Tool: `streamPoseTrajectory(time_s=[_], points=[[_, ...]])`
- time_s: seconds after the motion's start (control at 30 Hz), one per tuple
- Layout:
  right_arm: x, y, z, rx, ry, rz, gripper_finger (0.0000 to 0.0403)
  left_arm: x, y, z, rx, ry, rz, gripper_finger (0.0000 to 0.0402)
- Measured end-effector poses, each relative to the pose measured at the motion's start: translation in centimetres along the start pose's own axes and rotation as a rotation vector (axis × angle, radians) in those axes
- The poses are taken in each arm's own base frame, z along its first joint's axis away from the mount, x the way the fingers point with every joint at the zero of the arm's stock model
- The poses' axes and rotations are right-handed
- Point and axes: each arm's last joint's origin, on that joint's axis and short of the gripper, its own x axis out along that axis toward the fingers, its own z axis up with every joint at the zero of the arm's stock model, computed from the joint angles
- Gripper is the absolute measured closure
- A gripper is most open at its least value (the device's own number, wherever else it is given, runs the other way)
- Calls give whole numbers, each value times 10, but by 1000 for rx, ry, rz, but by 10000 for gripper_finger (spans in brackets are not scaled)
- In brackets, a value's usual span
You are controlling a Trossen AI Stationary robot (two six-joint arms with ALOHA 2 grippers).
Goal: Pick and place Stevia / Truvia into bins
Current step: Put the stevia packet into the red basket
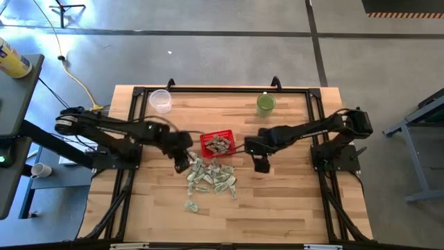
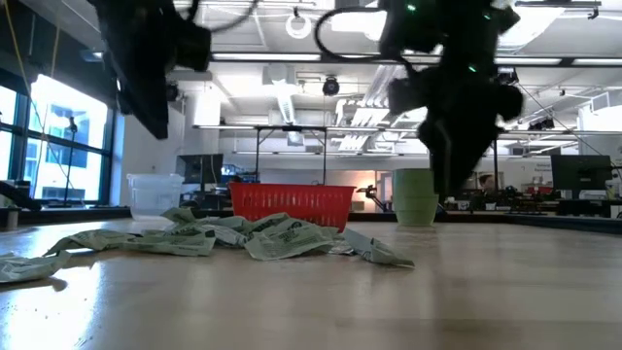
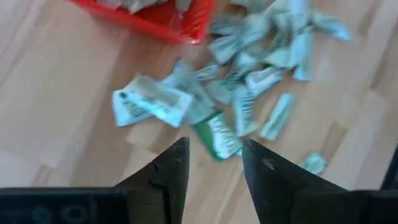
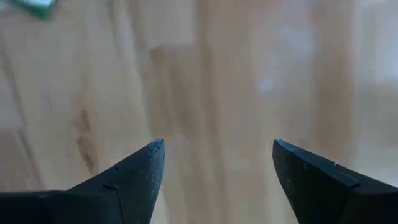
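A small number of Stevia / Truvia sachets [image 1: 220, 144] are already seen inside the red basket [image 1: 206, 142], which is located at the centre of the high view. The greater part of the work is judged to remain: a loose pile of sachets [image 1: 211, 176] is spread on the table [image 1: 291, 208] just below the basket, and one stray sachet [image 1: 191, 205] lies apart, lower left of the pile.

The left gripper [image 1: 182, 164] is positioned left of centre, just beside the pile's upper-left edge. In the left wrist view, its fingers [image 3: 171, 171] are held a narrow gap apart, nothing is gripped, and a green sachet [image 3: 217, 137] is seen just beyond the fingertips. A pick is judged to be in preparation.

The right gripper [image 1: 261, 164] is positioned right of centre, beside the pile. In the right wrist view, its fingers [image 4: 140, 168] are spread wide over bare wood, with nothing held.

A clear cup [image 1: 160, 100] and a green cup [image 1: 266, 103] stand in the upper part of the table, well apart from the pile.
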Motion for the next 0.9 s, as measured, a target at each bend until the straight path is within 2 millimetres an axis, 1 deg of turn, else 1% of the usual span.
streamPoseTrajectory(time_s=[0.03, 0.13, 0.2, 0.3, 0.43, 0.57, 0.67, 0.8, 0.9], points=[[3, 5, -5, -7, -29, 38, 115, -2, -6, -3, -4, -28, -2, 225], [8, 28, -10, -70, -154, 154, 115, -7, -21, -15, -39, -79, 14, 232], [10, 42, -11, -113, -202, 178, 115, -8, -28, -22, -65, -95, 23, 234], [13, 58, -9, -122, -240, 149, 115, -8, -31, -31, -85, -82, 61, 236], [20, 74, -6, -10, -249, 113, 115, -2, -21, -43, -48, -14, 144, 236], [23, 93, 5, 216, -278, 113, 115, 1, -9, -55, 55, 78, 205, 236], [26, 112, 16, 376, -280, 143, 115, 1, -1, -63, 110, 108, 205, 236], [32, 141, 28, 448, -255, 159, 115, 1, 8, -70, 159, 96, 219, 236], [38, 158, 32, 504, -220, 118, 115, 0, 13, -73, 203, 57, 234, 236]])
